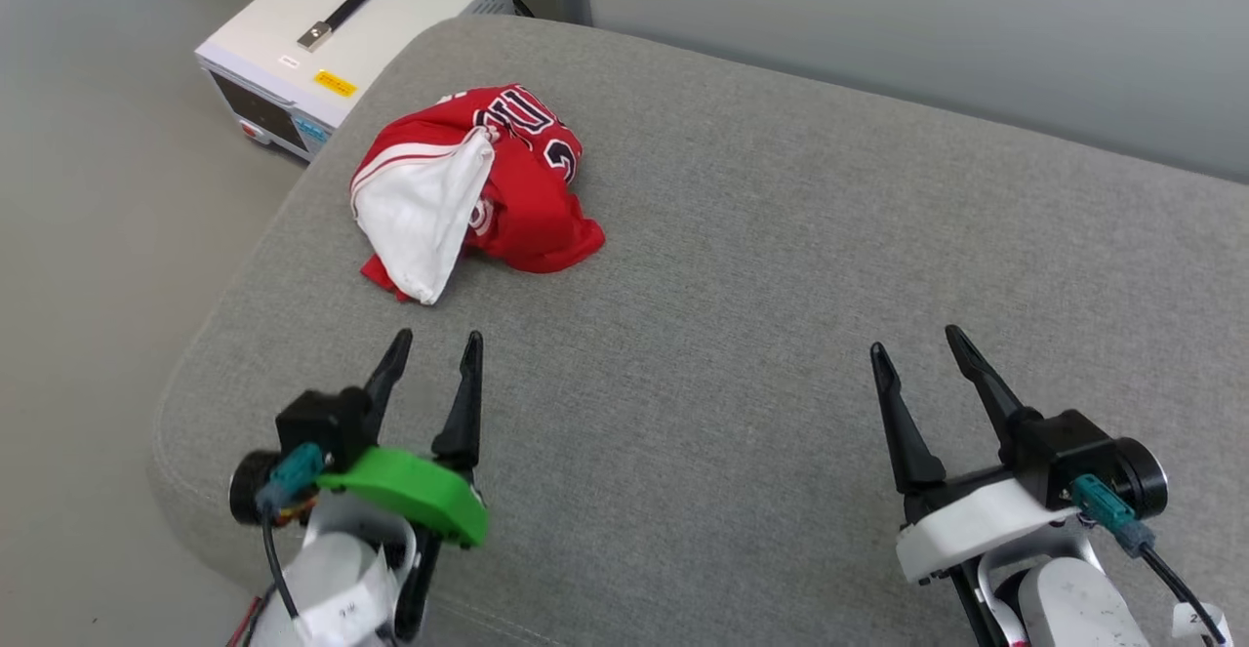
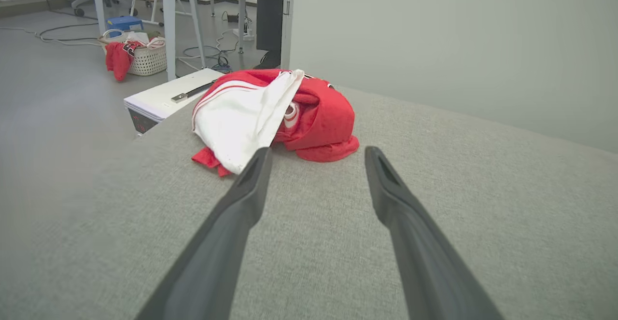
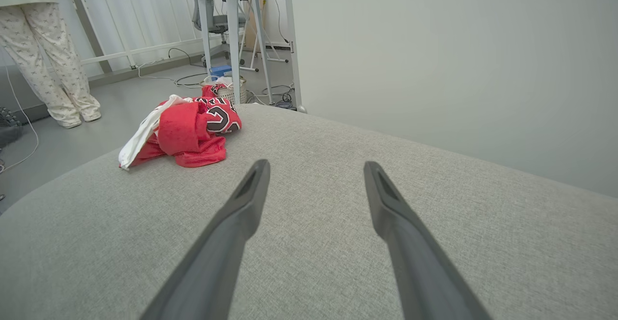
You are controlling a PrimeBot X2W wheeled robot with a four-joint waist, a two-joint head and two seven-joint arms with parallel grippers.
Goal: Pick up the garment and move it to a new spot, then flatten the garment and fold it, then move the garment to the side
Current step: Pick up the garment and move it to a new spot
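Note:
The garment, a red jersey with a white sleeve on top and black lettering, lies crumpled in a heap near the far left edge of the grey cushion. My left gripper stands open just short of it, nothing between its fingers. In the left wrist view the garment sits straight ahead of the left gripper. My right gripper is open and empty over the cushion's near right part. From the right wrist the garment shows far to the upper left of the right gripper.
A white box with a black handle stands on the floor beyond the cushion's left edge. A basket with red cloth, desk legs and cables lie further off. A person's legs stand on the floor at the left. A pale wall runs behind the cushion.

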